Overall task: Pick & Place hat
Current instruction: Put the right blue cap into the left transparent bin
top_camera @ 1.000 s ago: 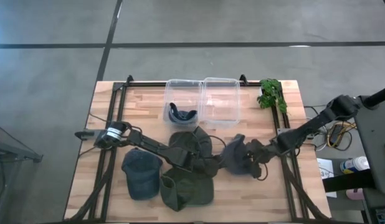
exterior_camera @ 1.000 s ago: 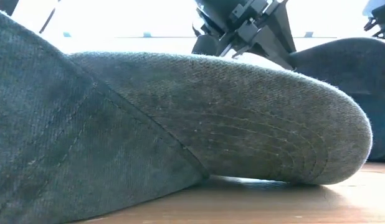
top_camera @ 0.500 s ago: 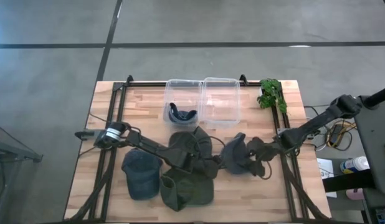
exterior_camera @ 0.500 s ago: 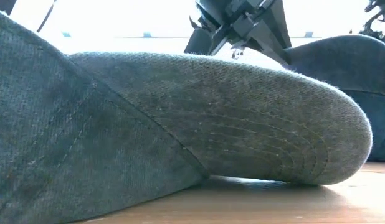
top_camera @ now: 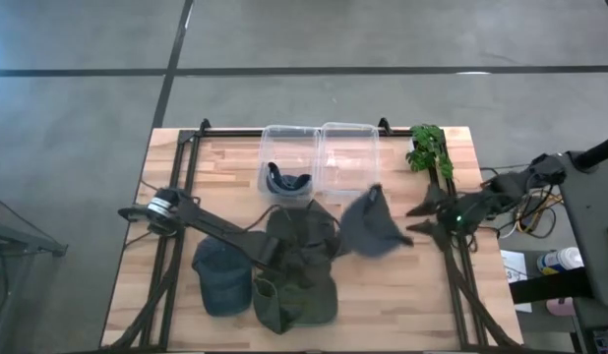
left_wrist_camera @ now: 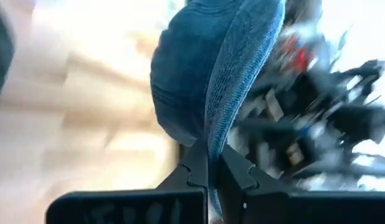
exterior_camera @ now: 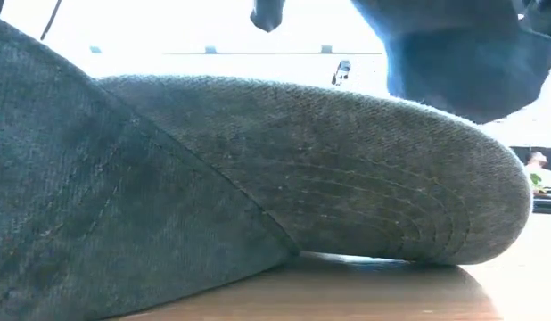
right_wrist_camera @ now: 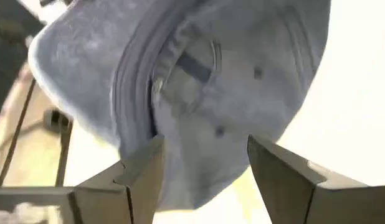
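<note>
High view: your left gripper is held high, lifting the grey hat beside 2 green hats.
Left wrist: fingers pinch the hat's edge.
Right wrist: your right gripper is spread, facing the hat.

1. Grey-blue cap: raised off the bench, tilted, near the middle-right, just in front of the clear containers. Left wrist view shows its edge pinched between the left end effector fingers.
2. Denim-blue cap: flat on the bench, front left.
3. Olive-green caps: lying front centre, overlapping one another, just beside the denim-blue cap.
</note>
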Robot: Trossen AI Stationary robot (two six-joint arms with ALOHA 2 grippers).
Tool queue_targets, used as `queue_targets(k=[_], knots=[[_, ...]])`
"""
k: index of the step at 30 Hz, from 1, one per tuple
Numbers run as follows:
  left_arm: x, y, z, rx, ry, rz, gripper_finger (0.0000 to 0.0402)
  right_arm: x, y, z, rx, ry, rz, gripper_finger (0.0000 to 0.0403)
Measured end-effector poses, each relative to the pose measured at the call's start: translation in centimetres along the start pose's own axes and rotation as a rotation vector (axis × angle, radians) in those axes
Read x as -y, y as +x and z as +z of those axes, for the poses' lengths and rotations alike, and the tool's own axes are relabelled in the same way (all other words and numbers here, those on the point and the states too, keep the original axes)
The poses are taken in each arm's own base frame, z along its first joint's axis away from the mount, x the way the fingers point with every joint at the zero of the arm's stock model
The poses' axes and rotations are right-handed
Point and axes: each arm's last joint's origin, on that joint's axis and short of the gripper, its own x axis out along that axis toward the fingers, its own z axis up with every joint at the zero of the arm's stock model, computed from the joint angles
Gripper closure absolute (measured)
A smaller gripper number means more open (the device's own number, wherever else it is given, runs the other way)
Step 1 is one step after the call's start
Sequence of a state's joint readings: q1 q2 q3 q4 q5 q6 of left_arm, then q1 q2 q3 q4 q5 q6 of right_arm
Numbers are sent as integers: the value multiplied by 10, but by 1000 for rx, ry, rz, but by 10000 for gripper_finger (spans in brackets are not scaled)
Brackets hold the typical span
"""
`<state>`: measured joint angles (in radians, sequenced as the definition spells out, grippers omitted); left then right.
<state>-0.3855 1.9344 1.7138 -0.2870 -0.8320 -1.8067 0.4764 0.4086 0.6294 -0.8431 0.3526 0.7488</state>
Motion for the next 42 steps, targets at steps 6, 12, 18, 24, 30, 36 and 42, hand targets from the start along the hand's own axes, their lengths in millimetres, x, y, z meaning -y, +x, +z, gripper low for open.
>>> queue_targets(k=[6, 12, 18, 24, 30, 36, 42], knots=[[23, -15, 20, 231, -23, -106, 392, 5, -20, 9, 113, 30, -40, 179], [24, 6, 40, 403, -73, -121, 392, 3, -15, 10, 120, 41, -86, 179], [19, 41, 60, 547, -120, -129, 392, -1, 2, 6, 63, 68, -145, 179], [6, 66, 70, 598, -125, -101, 392, -5, 14, 4, 22, 104, -192, 179], [-5, 81, 69, 554, -171, -82, 392, -7, 18, 3, 14, 135, -204, 179], [-14, 85, 66, 554, -181, -65, 392, -18, 19, 16, 146, 120, -108, 179], [-18, 91, 68, 540, -181, -50, 392, -24, 29, 28, 307, 269, -135, 179]])
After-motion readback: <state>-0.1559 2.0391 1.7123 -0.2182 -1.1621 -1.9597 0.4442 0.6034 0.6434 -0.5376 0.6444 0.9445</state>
